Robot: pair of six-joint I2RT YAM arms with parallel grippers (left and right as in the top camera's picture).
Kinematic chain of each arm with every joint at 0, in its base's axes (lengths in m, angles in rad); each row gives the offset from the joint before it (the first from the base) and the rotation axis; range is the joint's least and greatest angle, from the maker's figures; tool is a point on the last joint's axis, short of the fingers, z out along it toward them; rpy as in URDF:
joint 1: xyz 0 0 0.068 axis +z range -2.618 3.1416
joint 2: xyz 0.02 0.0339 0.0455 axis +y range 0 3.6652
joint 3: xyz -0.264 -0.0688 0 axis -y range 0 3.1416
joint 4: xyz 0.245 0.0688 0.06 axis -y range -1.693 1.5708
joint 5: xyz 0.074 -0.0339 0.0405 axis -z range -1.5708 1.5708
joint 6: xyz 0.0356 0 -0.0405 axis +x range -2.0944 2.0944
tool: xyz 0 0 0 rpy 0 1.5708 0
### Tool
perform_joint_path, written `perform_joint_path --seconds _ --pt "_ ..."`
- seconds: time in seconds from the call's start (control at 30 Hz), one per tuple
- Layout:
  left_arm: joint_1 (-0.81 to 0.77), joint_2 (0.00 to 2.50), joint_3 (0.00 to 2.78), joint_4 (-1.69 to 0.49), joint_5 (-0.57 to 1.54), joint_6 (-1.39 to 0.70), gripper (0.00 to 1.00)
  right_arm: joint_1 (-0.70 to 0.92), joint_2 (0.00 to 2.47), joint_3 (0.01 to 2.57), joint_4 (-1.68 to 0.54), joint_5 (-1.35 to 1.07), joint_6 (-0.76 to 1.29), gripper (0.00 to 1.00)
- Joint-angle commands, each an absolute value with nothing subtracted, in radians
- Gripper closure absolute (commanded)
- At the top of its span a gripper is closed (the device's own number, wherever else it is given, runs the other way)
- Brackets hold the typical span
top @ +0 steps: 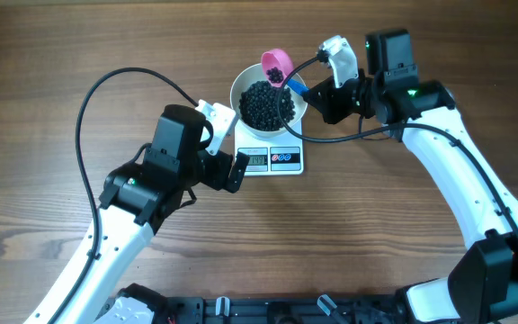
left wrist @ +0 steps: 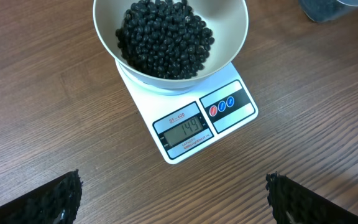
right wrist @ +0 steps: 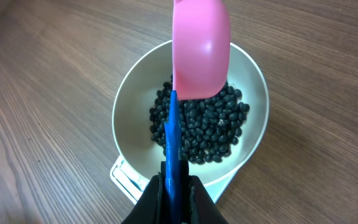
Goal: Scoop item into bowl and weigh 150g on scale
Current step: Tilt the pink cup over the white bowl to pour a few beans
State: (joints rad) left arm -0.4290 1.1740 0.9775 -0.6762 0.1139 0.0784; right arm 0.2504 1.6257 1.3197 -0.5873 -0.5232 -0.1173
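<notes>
the black pellets (left wrist: 165, 38) heap in the white bowl (left wrist: 236, 34) on the scale (left wrist: 160, 102), display (left wrist: 184, 130) reading 149, so the right tool (right wrist: 178, 186), clenched on the blue handle (right wrist: 171, 137) of the pink scoop (right wrist: 201, 50) above, should trickle in just a pellet or two; the left tool (left wrist: 176, 202) hangs released nearby.

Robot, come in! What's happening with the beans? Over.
Left gripper open. Right gripper shut on pink scoop above bowl. Beans heaped in bowl on scale. Nothing blocking.

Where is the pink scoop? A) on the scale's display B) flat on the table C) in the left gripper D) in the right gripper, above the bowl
D: the right gripper is shut on the blue handle of the scoop, which hangs above the bowl.
</notes>
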Motion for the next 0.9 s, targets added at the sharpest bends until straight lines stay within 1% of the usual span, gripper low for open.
perform_joint_path --seconds 0.0,0.13,0.27,0.37,0.4,0.5,0.57,0.63,0.73,0.83,0.87 --pt "-0.423 1.178 0.995 -0.673 0.115 0.098 0.00 0.252 1.640 1.327 -0.584 -0.603 -0.178 0.96" --pt "-0.423 1.178 0.995 -0.673 0.115 0.097 0.00 0.250 1.640 1.327 -0.588 -0.482 -0.113 0.96" --pt "-0.423 1.178 0.995 -0.673 0.115 0.097 0.00 0.250 1.640 1.327 -0.585 -0.546 -0.117 0.96" --pt "-0.423 1.178 0.995 -0.673 0.115 0.098 0.00 0.250 1.640 1.327 -0.588 -0.485 -0.109 0.96" --pt "-0.423 1.178 0.995 -0.673 0.115 0.097 0.00 0.250 1.640 1.327 -0.588 -0.503 -0.094 0.96" --pt "-0.423 1.178 0.995 -0.673 0.115 0.098 0.00 0.250 1.640 1.327 -0.588 -0.572 -0.134 0.96" --pt "-0.423 1.178 0.995 -0.673 0.115 0.098 0.00 0.249 1.640 1.327 -0.588 -0.498 -0.122 0.96" --pt "-0.423 1.178 0.995 -0.673 0.115 0.097 0.00 0.249 1.640 1.327 -0.590 -0.483 -0.088 0.96" --pt "-0.423 1.178 0.995 -0.673 0.115 0.097 0.00 0.250 1.640 1.327 -0.589 -0.592 -0.153 0.96" --pt "-0.423 1.178 0.995 -0.673 0.115 0.097 0.00 0.249 1.640 1.327 -0.588 -0.441 -0.112 0.96" --pt "-0.423 1.178 0.995 -0.673 0.115 0.097 0.00 0.249 1.640 1.327 -0.588 -0.434 -0.091 0.96"
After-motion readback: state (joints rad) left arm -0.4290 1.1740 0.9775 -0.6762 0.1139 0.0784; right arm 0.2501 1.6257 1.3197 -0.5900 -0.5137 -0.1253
